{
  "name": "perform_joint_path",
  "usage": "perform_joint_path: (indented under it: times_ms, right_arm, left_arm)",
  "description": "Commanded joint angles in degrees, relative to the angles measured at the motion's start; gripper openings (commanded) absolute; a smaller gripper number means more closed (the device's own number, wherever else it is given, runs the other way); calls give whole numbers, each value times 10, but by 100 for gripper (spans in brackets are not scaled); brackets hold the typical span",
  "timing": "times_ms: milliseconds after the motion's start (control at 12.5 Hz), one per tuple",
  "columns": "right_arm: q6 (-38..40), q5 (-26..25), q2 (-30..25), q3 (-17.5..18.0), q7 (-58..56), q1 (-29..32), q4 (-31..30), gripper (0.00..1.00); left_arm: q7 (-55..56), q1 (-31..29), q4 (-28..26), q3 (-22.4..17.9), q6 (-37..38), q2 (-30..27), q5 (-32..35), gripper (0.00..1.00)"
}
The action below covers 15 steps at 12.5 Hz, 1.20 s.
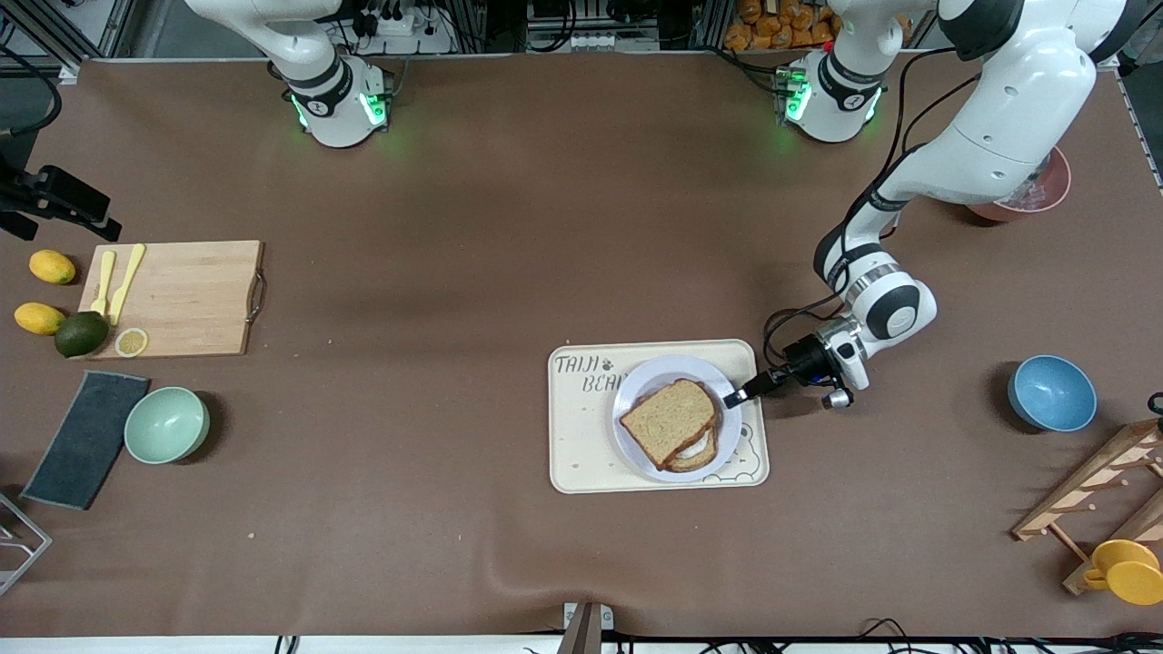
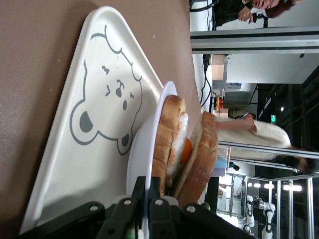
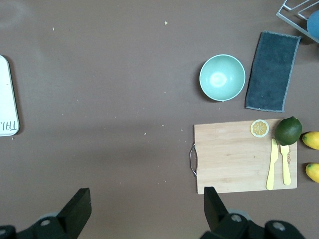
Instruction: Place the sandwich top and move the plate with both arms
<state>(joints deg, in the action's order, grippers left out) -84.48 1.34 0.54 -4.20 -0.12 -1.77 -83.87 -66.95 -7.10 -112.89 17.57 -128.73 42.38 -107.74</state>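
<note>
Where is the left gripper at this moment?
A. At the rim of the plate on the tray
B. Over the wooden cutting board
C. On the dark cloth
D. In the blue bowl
A: the left gripper is at the rim of the plate on the tray, its fingers on either side of that rim.

Even overhead light, soft shadows; pics sharp exc. left wrist bkgd w/ bright glare.

Cutting board [image 1: 177,298], green bowl [image 1: 167,424] — perhaps lemons [image 1: 52,266]
</note>
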Motion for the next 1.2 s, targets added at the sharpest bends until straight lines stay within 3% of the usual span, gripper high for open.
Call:
perform_joint_path:
  times_ms: [0, 240, 481, 801, 1122]
  right_arm:
    - [4, -13, -11, -1, 10, -8, -10, 100]
    - [5, -13, -11, -1, 9, -6, -10, 100]
    - [5, -13, -10, -1, 9, -6, -10, 100]
    - [5, -13, -10, -1, 10, -6, -11, 100]
    - [5, -13, -8, -1, 10, -6, -10, 100]
  left_arm:
    - [-8, -18, -9, 4, 5, -7, 27, 100]
    - [1, -41, -9, 4, 7, -5, 55, 100]
    - [77, -51, -5, 4, 8, -24, 107, 100]
    - [244, -84, 20, 5, 9, -77, 255, 100]
    - [455, -81, 94, 11, 11, -122, 413, 100]
